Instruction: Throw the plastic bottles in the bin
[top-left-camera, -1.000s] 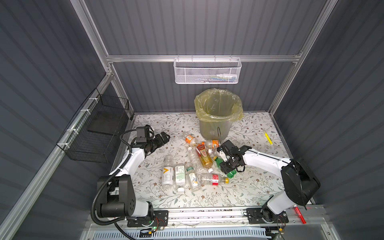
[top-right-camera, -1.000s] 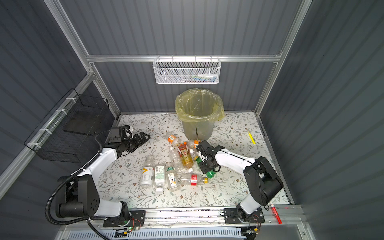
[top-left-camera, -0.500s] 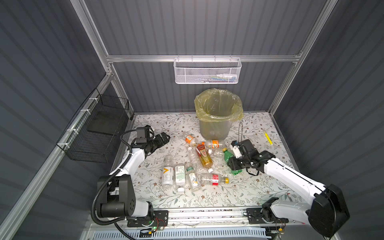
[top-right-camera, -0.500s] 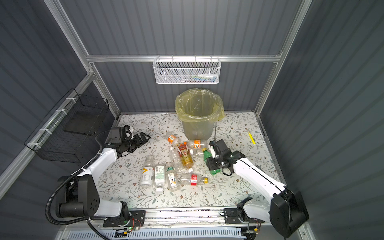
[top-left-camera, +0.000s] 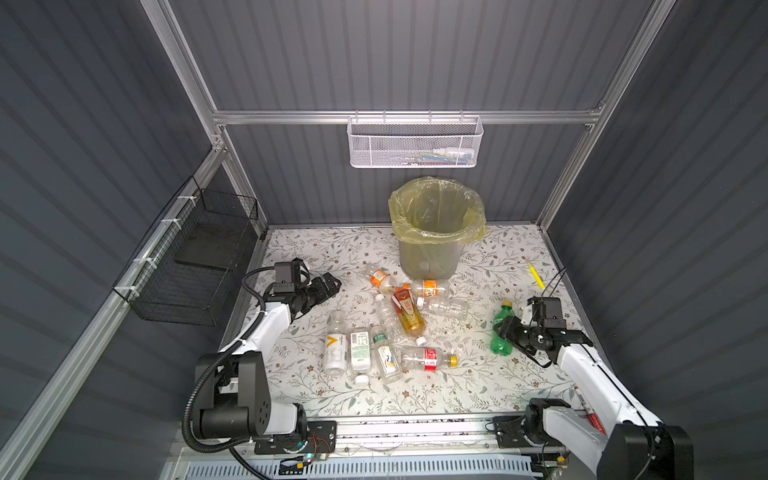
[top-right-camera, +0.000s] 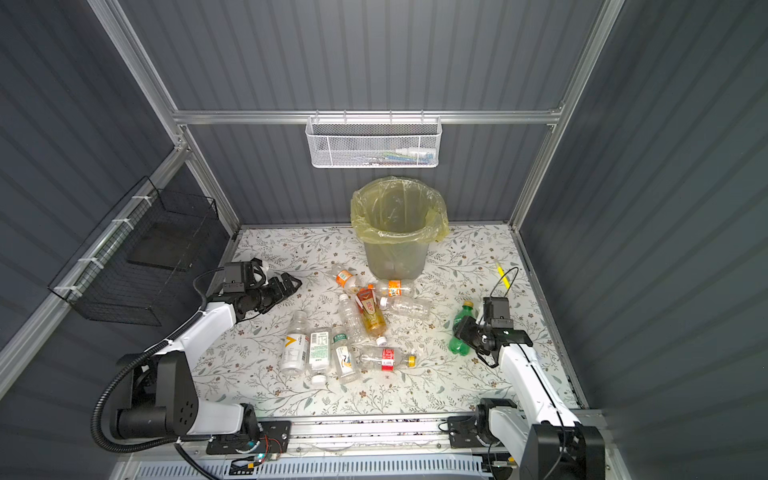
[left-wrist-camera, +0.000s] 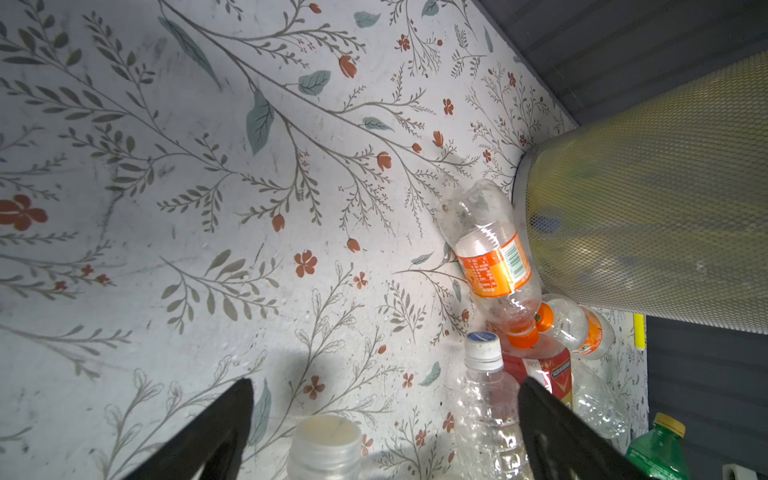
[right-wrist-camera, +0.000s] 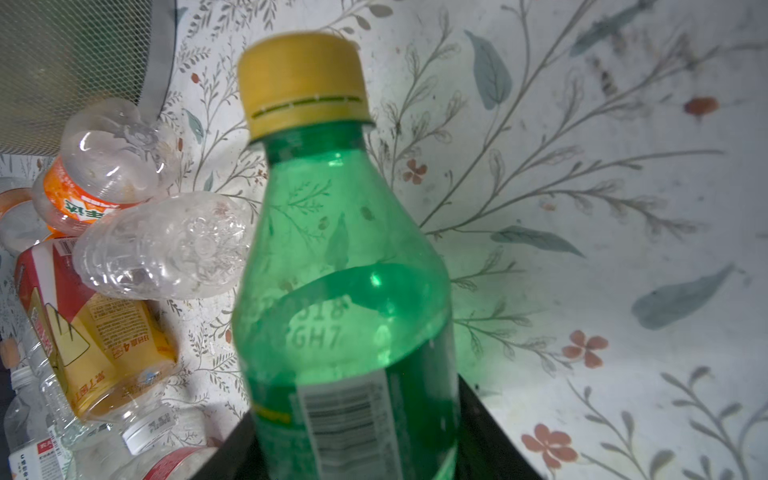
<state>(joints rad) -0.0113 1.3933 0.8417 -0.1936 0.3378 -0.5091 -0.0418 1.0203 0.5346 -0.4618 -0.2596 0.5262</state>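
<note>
Floral-patterned desk (top-left-camera: 316, 249) fills the grey booth's floor. Left of the bin (top-left-camera: 432, 257), the left claw (top-left-camera: 332, 284) hangs released. Just before the bin, plastic bottles (top-left-camera: 408, 316) lie scattered. Right of the bin and nearer the front edge, the right claw (top-left-camera: 503, 330) is clenched around a yellow-capped green bottle (top-left-camera: 500, 348).

Floral-printed counter (top-left-camera: 478, 386), shown in both top views. Bin (top-left-camera: 432, 259) upright at the back middle, with plastic bottles (top-left-camera: 409, 316) lying on their sides in a loose cluster just in front, several touching or crossing. Yellow pen (top-left-camera: 535, 277) lying well apart, near the right edge.
</note>
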